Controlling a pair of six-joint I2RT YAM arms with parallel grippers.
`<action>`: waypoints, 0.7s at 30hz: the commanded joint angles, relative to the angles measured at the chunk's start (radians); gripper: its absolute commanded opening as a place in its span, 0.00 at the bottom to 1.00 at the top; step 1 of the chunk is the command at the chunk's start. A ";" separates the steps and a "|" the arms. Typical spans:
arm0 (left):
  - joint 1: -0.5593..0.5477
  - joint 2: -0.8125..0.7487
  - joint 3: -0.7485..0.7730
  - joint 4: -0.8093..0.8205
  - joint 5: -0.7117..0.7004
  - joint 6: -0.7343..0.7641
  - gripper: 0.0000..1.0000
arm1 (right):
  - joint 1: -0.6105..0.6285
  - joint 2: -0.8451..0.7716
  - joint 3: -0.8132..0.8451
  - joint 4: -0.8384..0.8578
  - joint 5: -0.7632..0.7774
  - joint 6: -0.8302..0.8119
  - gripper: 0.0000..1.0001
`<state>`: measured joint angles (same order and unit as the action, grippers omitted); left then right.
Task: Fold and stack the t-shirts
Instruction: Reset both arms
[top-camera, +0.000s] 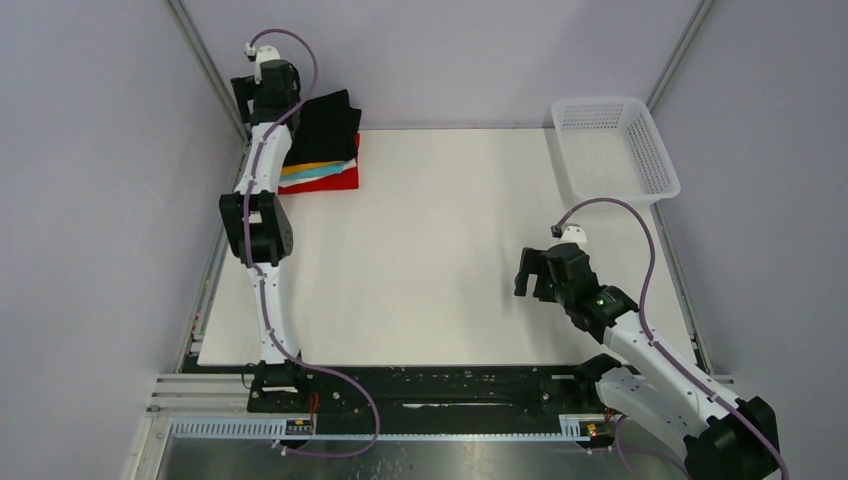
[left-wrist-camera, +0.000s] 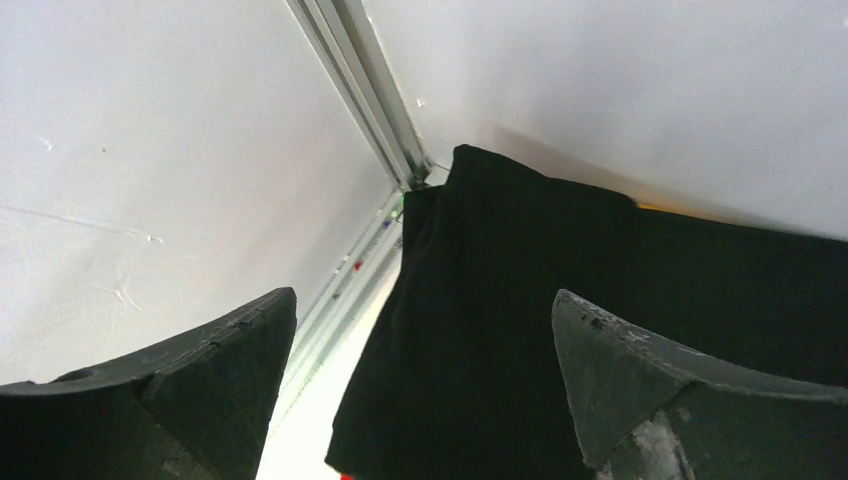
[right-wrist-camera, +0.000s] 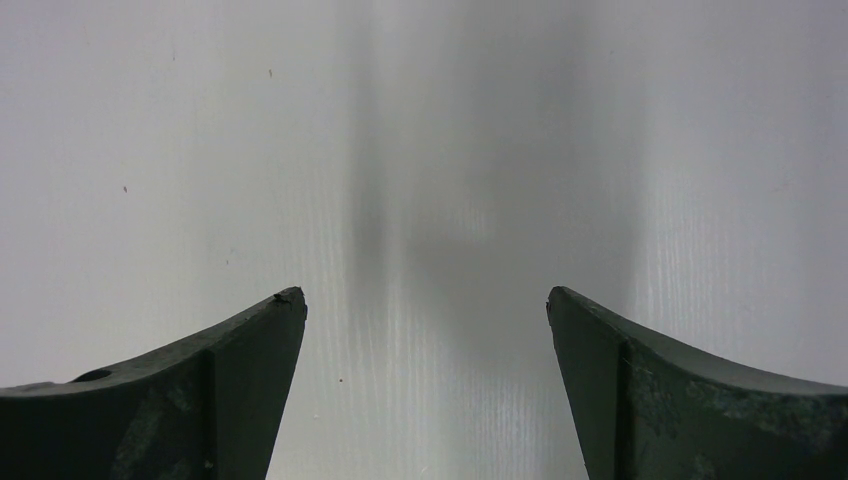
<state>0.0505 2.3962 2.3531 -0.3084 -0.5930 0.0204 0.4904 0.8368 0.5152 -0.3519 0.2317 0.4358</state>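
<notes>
Top view: flat matte white bench (top-camera: 440, 260). The stack of t-shirts (top-camera: 325, 150) sits in the upper left of the frame, at the bench corner. Black shirt (top-camera: 328, 122) on top, soft, slightly rumpled, about as wide as the layers under it. Thin folded edges show below: orange shirt (top-camera: 300, 167), teal shirt (top-camera: 325, 172), red shirt (top-camera: 340, 183) lowest. Left claw (top-camera: 250, 100) hangs at the stack's left edge. White plastic mesh basket (top-camera: 652, 155) upper right, rectangular. Right claw (top-camera: 533, 272) lower right, over bare bench.

Left wrist view: dark wedge-shaped fingers (left-wrist-camera: 230, 350) spread apart, nothing gripped. Matte black cloth with smooth folds below, aluminium frame rail (left-wrist-camera: 360, 80) upper centre.

Right wrist view: claw spread apart, empty, over finely ribbed white surface with a soft shadow.
</notes>
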 joint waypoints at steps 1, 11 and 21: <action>-0.008 -0.210 -0.076 -0.017 0.097 -0.167 0.99 | 0.000 -0.045 0.021 -0.010 0.061 0.024 0.99; -0.205 -0.787 -0.798 -0.147 0.132 -0.522 0.99 | 0.000 -0.104 -0.014 0.003 0.201 0.045 0.99; -0.514 -1.290 -1.524 -0.204 0.115 -0.723 0.99 | 0.000 -0.236 -0.079 0.010 0.269 0.095 1.00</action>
<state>-0.3733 1.1782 0.8894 -0.4423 -0.4335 -0.6193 0.4904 0.6605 0.4595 -0.3679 0.4122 0.4919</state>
